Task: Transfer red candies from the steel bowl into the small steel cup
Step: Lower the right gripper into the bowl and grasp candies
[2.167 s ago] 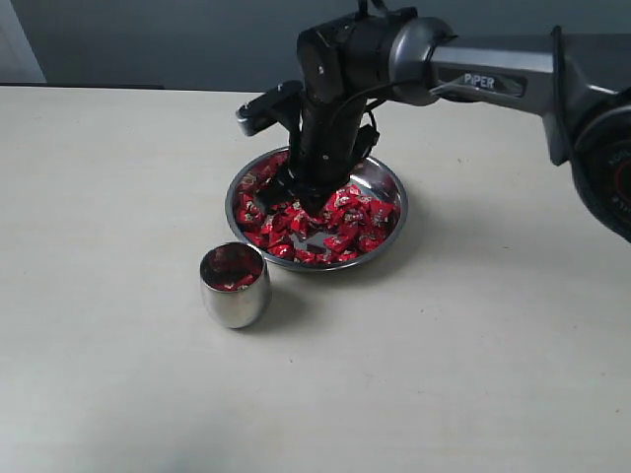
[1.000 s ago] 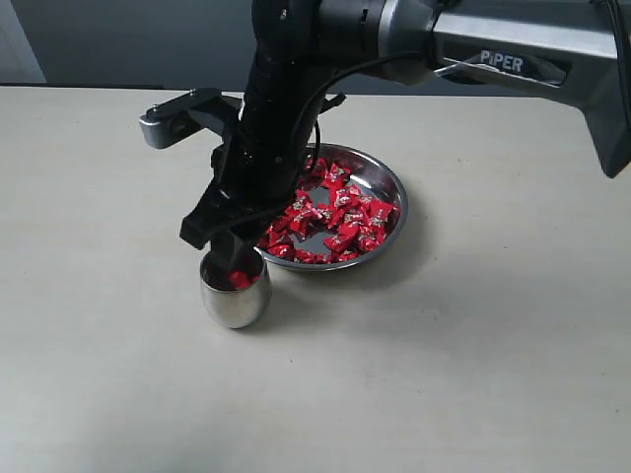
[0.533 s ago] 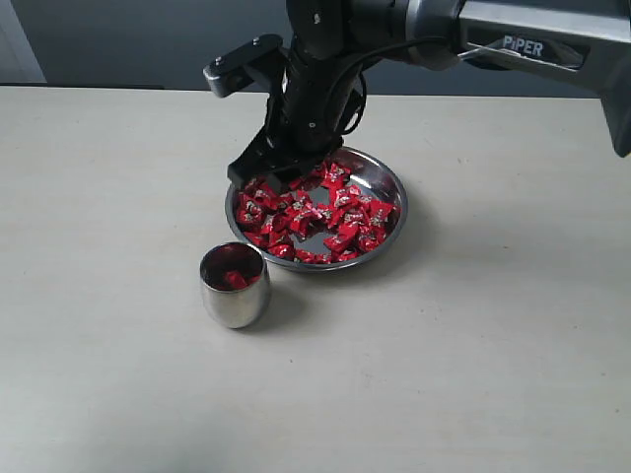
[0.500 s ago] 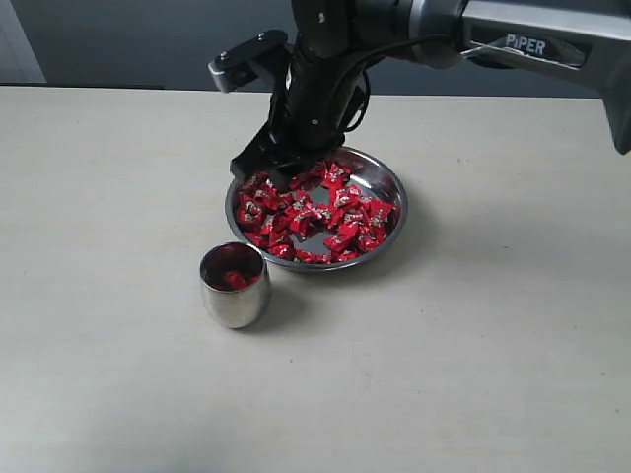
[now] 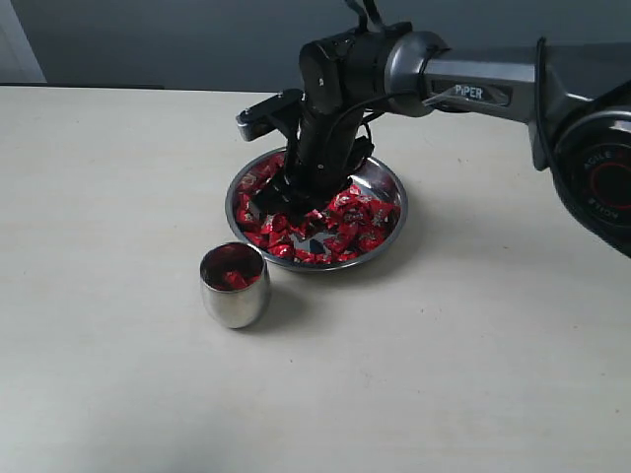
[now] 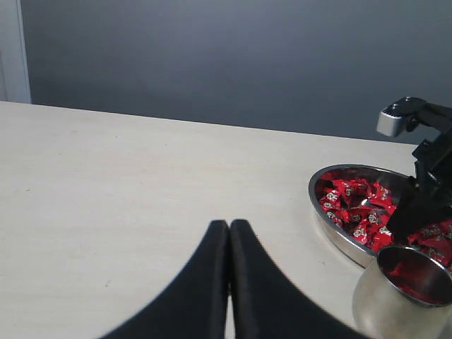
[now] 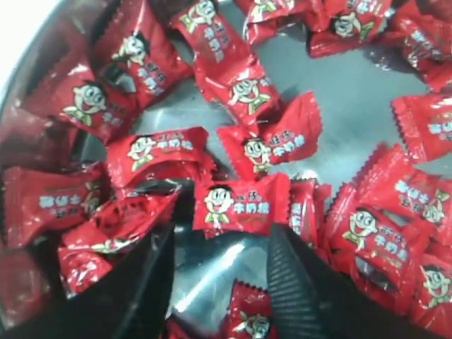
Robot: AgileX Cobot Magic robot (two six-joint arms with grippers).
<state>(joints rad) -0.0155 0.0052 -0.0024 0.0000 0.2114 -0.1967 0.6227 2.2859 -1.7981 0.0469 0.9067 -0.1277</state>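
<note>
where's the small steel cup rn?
Exterior view: the small steel cup stands left of centre on the table, just beside the steel bowl's near-left rim.

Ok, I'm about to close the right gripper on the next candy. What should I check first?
1. Right gripper open: ok, jaws apart, low inside the bowl.
2. Target lined up: ok, one candy lies just ahead of the gap.
3. Only one candy will be caught: cannot tell, since neighbours crowd both sides of the gap.
4. Tips low enough to grip: cannot tell from these views.
5. Cup ready: ok, it stands upright beside the bowl, holds some red candy and is not full.
6. Left gripper out of the way: ok, it is shut and off to the side of the bowl and cup.
</note>
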